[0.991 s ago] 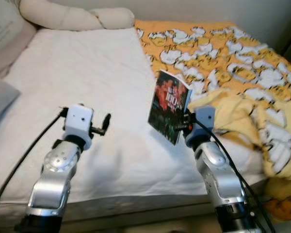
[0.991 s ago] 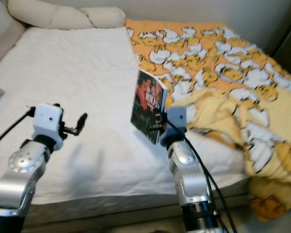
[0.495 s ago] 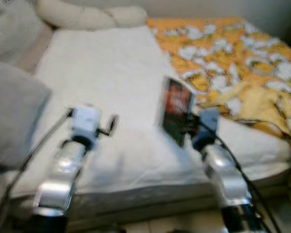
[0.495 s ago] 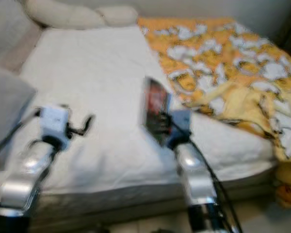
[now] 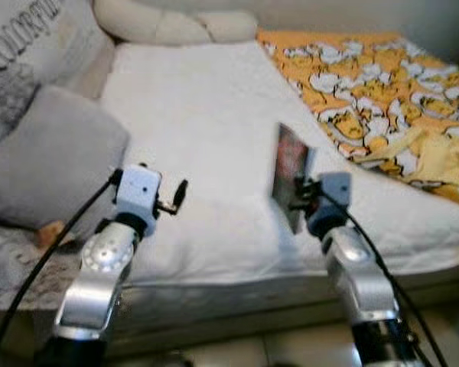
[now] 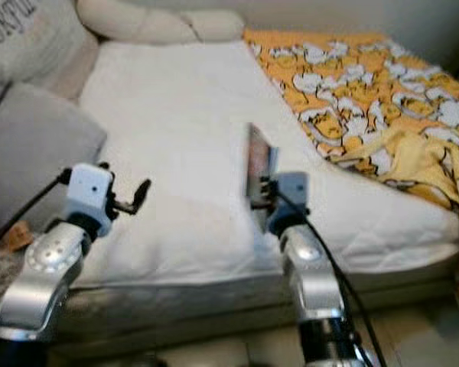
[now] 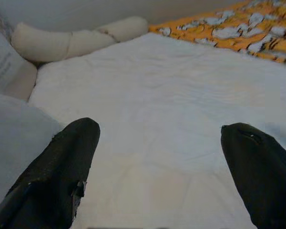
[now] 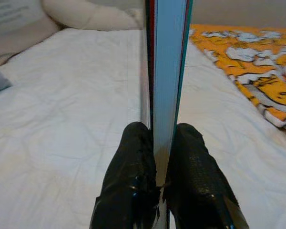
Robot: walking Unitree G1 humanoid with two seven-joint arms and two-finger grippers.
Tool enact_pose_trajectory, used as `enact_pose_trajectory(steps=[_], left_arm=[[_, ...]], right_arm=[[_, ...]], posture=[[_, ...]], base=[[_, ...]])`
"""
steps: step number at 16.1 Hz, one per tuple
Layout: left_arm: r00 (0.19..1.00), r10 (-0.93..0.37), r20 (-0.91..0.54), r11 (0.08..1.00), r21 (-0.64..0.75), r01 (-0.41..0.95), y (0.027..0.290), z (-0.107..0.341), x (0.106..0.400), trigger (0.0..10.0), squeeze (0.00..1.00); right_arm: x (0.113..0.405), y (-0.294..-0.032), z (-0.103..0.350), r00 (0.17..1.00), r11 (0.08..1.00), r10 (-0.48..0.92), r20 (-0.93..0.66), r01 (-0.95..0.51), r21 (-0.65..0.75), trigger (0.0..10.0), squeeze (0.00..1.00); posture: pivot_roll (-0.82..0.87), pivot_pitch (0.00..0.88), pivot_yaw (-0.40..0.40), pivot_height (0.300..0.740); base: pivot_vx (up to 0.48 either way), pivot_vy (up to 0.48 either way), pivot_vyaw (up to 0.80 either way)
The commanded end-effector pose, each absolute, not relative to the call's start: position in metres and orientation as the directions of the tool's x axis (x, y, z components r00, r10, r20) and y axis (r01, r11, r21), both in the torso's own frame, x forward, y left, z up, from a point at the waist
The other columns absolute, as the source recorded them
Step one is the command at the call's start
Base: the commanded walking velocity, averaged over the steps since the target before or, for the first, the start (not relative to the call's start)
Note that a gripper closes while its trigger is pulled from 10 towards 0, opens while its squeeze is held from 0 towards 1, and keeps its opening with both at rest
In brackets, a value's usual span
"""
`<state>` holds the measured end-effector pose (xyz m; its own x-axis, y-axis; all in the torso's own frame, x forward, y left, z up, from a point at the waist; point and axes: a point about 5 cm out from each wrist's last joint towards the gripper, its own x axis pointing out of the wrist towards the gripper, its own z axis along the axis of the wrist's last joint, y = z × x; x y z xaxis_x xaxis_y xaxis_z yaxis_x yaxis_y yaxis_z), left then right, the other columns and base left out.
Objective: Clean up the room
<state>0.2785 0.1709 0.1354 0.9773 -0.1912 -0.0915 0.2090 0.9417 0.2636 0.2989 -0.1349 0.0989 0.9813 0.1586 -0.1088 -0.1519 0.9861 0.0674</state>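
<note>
A white bed (image 5: 206, 130) bears an orange blanket (image 5: 367, 76) and 3 pillows (image 5: 46, 164).

Soft, even indoor light falls over the bed (image 5: 206, 115), the white sheet bright but not blown out. Both head views are mildly blurred all over. Faint shadows lie under the silver arms and below the mattress edge. In the wrist views the near black fingers (image 7: 57, 181) are out of focus, and the book's (image 8: 166, 71) pale edge looks washed.
</note>
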Motion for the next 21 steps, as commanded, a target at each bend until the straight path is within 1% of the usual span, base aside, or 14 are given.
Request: enact_pose_trajectory(steps=[1,2,3,5,7,9,10,11,13,15,16,21], left_arm=[[0.981,-0.177,-0.080,0.943,0.272,0.192,0.1723,0.1380,0.2811,10.0,0.00],[0.982,-0.172,-0.076,0.947,0.262,0.186,0.1727,0.1383,0.2822,10.0,0.00],[0.985,-0.160,-0.063,0.957,0.233,0.171,0.1737,0.1397,0.2837,10.0,0.00],[0.989,-0.141,-0.052,0.963,0.226,0.149,0.1763,0.1426,0.2865,10.0,0.00],[0.990,-0.131,-0.051,0.966,0.219,0.139,0.1783,0.1434,0.2883,10.0,0.00],[0.992,-0.118,-0.038,0.970,0.209,0.123,0.1796,0.1442,0.2889,10.0,0.00],[0.993,-0.114,-0.035,0.970,0.210,0.118,0.1801,0.1445,0.2892,10.0,0.00],[0.993,-0.115,-0.034,0.970,0.209,0.120,0.1807,0.1445,0.2882,10.0,0.00],[0.992,-0.121,-0.035,0.969,0.211,0.126,0.1812,0.1444,0.2874,10.0,0.00],[0.990,-0.134,-0.042,0.968,0.209,0.140,0.1806,0.1437,0.2866,10.0,0.00],[0.989,-0.142,-0.047,0.966,0.210,0.149,0.1796,0.1430,0.2866,10.0,0.00],[0.987,-0.154,-0.052,0.964,0.210,0.161,0.1777,0.1422,0.2869,10.0,0.00]], right_arm=[[0.3026,-0.1311,0.1116,0.983,0.983,0.175,-0.051,-0.171,0.067,10.0,0.00],[0.3034,-0.1313,0.1119,0.983,0.983,0.174,-0.051,-0.171,0.068,10.0,0.00],[0.3049,-0.1311,0.1124,0.983,0.982,0.176,-0.051,-0.173,0.073,10.0,0.00],[0.3075,-0.1306,0.1145,0.981,0.979,0.185,-0.053,-0.180,0.094,10.0,0.00],[0.3095,-0.1270,0.1146,0.971,0.970,0.225,-0.075,-0.217,0.107,10.0,0.00],[0.3120,-0.1229,0.1158,0.969,0.972,0.233,-0.079,-0.234,0.006,10.0,0.00],[0.3110,-0.1245,0.1171,0.971,0.972,0.233,-0.052,-0.230,0.044,10.0,0.00],[0.3090,-0.1264,0.1153,0.964,0.962,0.259,-0.059,-0.252,0.103,10.0,0.00],[0.3065,-0.1251,0.1141,0.953,0.949,0.297,-0.069,-0.286,0.131,10.0,0.00],[0.3076,-0.1264,0.1147,0.956,0.953,0.283,-0.074,-0.272,0.133,10.0,0.00],[0.3078,-0.1243,0.1152,0.951,0.948,0.302,-0.072,-0.292,0.127,10.0,0.00],[0.3068,-0.1214,0.1148,0.942,0.938,0.328,-0.074,-0.315,0.147,10.0,0.00]], posture=[[-0.01,0.000,-0.050,0.740],[-0.01,0.000,-0.050,0.740],[-0.01,0.000,-0.051,0.740],[-0.01,0.000,-0.049,0.740],[-0.01,0.000,-0.046,0.740],[-0.01,0.000,-0.044,0.740],[-0.01,0.000,-0.046,0.740],[-0.01,0.000,-0.047,0.740],[0.00,0.000,-0.046,0.740],[-0.01,0.000,-0.041,0.740],[-0.01,0.000,-0.041,0.740],[-0.01,0.000,-0.040,0.740]], base=[[0.000,-0.480,0.00],[0.000,-0.480,0.00],[0.000,0.000,0.00],[0.000,0.000,0.00],[0.000,0.000,0.00],[0.000,0.000,0.00],[0.000,0.000,0.00],[0.000,0.000,0.00],[0.000,0.000,0.00],[0.274,0.000,0.80],[0.292,0.000,0.79],[0.307,0.000,0.00]])
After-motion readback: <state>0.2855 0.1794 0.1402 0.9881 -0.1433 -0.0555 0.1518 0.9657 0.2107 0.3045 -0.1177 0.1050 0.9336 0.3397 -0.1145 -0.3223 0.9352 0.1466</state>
